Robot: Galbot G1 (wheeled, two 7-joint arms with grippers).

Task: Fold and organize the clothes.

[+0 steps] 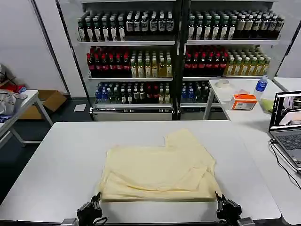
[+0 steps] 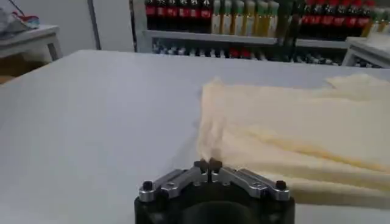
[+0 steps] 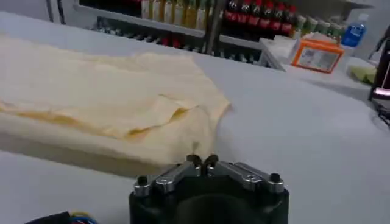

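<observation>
Both grippers were moving at the near edge of the table [image 1: 56, 160], one at each front corner of the cream T-shirt [image 1: 160, 169]. Seen from the left wrist, the left gripper [image 2: 208, 163] had its fingertips pressed together with the shirt's near left corner between them. The right gripper [image 3: 202, 161] showed the same from its own wrist: tips nearly touching, with the near right corner between them.

From the grippers, the shirt lay just ahead, farther in on the table, partly folded into a flat wide bundle. Its long axis ran across the table, from one gripper toward the other, and one loose part stuck out at the far side, closer to the right arm. The near left corner of the bundle was in the left gripper, and the near right corner was in the right gripper, so each arm had its own corner. Both grippers held the fabric. It seemed the next step would be for both jaws to open and let these two near corners go.
</observation>
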